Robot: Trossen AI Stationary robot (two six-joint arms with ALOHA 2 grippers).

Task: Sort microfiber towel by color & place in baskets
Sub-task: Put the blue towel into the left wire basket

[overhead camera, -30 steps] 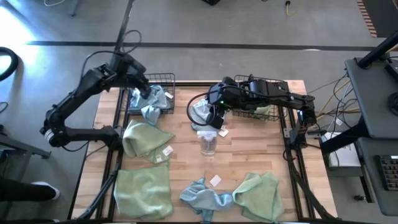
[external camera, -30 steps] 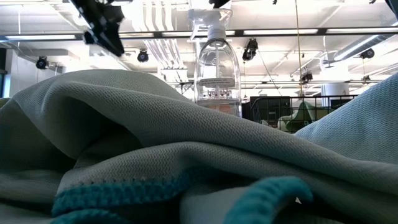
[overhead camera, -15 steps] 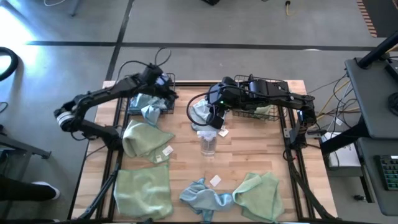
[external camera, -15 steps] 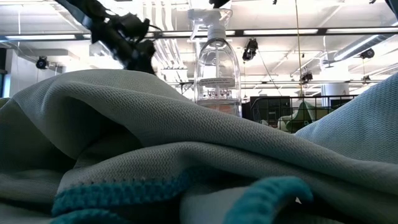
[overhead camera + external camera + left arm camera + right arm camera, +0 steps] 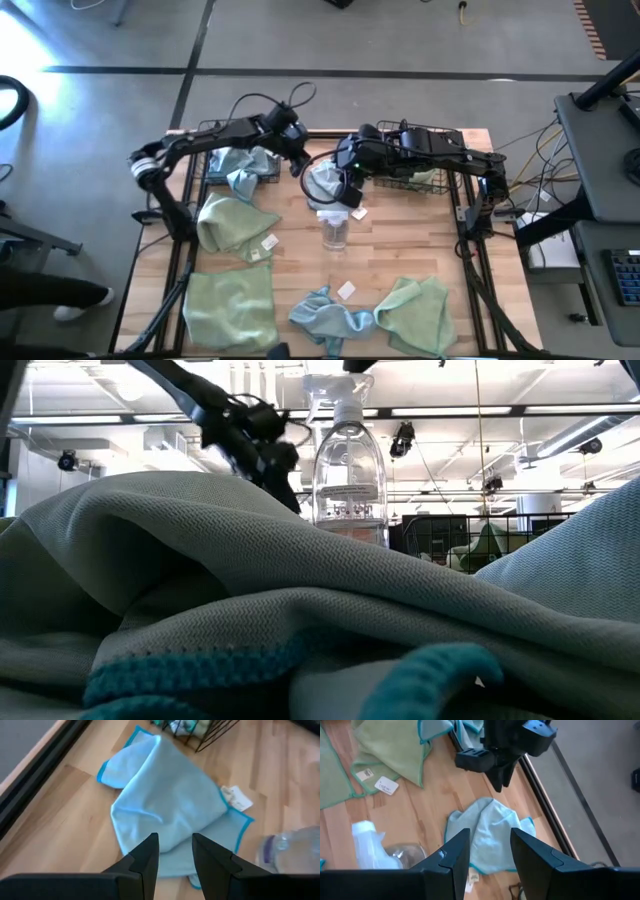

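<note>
Since a second ago my left gripper (image 5: 300, 165) has swung from the left basket (image 5: 262, 127) toward the crumpled blue towel (image 5: 170, 810). Its fingers stand narrowly parted, empty. My right gripper (image 5: 487, 857) (fingers parted too) hovers over that towel.

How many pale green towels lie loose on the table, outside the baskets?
3: one at the left edge, one at the near-left corner, one near-right. More green shows inside the right basket.
</note>
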